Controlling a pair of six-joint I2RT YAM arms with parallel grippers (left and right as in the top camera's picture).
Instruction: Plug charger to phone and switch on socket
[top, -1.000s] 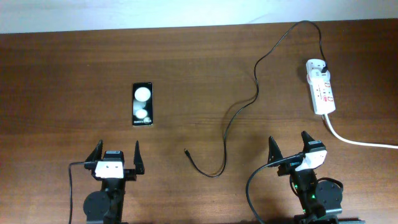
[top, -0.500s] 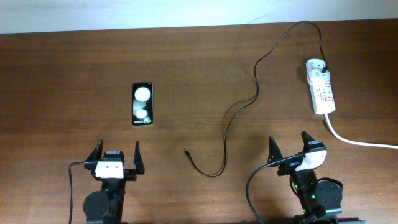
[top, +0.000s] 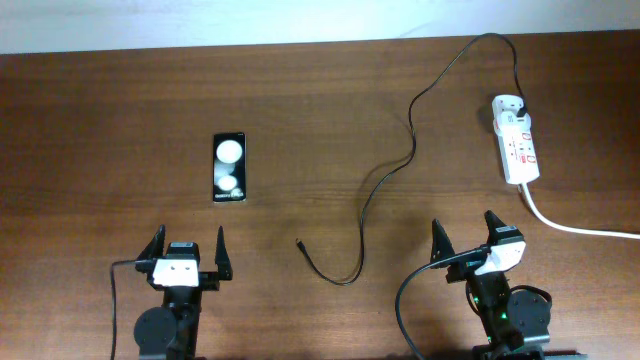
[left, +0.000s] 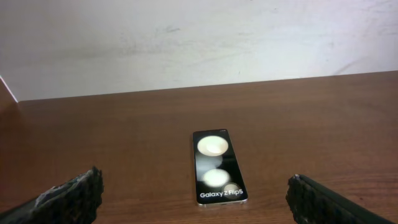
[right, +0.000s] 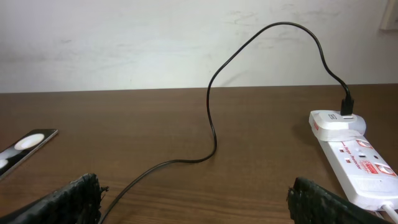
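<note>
The black phone (top: 229, 167) lies flat left of centre, face up with two white reflections; it also shows in the left wrist view (left: 217, 167), lettered end nearest. The thin black charger cable (top: 400, 165) runs from its plug in the white socket strip (top: 516, 139) at right, curving down to its free connector tip (top: 298, 241). The cable (right: 214, 124) and socket (right: 351, 153) show in the right wrist view. My left gripper (top: 187, 250) is open and empty, below the phone. My right gripper (top: 466, 238) is open and empty, right of the cable loop.
A thick white cord (top: 575, 226) runs from the socket strip off the right edge. A pale wall (top: 200, 22) borders the brown wooden table (top: 110, 120) at the far side.
</note>
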